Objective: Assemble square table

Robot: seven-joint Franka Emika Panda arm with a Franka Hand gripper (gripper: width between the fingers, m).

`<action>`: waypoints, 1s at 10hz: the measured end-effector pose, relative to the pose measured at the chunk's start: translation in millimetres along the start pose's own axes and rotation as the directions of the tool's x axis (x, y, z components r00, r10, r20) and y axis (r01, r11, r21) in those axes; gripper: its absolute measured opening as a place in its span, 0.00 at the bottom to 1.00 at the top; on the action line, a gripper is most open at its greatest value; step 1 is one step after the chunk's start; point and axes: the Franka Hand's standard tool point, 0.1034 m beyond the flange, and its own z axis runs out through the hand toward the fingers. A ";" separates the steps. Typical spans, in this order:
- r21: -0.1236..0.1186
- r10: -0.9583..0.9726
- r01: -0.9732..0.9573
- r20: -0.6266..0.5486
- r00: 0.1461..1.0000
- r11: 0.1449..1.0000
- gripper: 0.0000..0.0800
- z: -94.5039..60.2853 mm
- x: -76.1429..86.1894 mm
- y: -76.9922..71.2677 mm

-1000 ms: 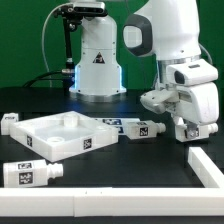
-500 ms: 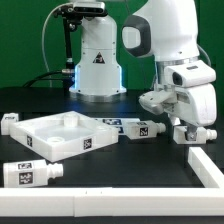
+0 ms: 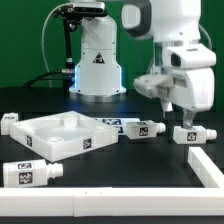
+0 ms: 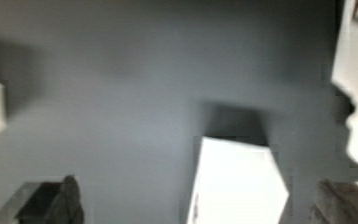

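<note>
On the counter (image 3: 120,165), to the exterior view's right of the top (image 3: 40,140) and past the near leg (image 3: 142,128), the far leg (image 3: 190,134) lies flat. Just above it hangs the tool (image 3: 184,118), jaws wide apart and empty; the wrist view shows the leg's long axis crossing between them.

Markings in the exterior view: no legible words or numbers.
Triangular warning sign (image 3: 98,57) on the robot base (image 3: 96,82); black-and-white square tags (image 3: 87,143) on the rim of the square top (image 3: 55,150) and on the peg legs (image 3: 30,174); patterns too small to read.
</note>
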 end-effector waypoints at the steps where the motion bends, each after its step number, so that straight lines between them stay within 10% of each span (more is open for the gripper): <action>1: -0.010 -0.009 0.009 0.007 1.000 1.000 0.81 -6.8 -1.0 1.5; 5: 0.007 -0.031 0.031 0.001 1.000 0.999 0.81 -1.0 3.7 -7.3; 8: -0.012 0.323 -0.323 0.009 0.946 0.946 0.81 -18.1 -58.1 11.0; 10: 0.028 0.404 -0.405 0.043 0.914 0.914 0.81 -23.4 -53.2 19.9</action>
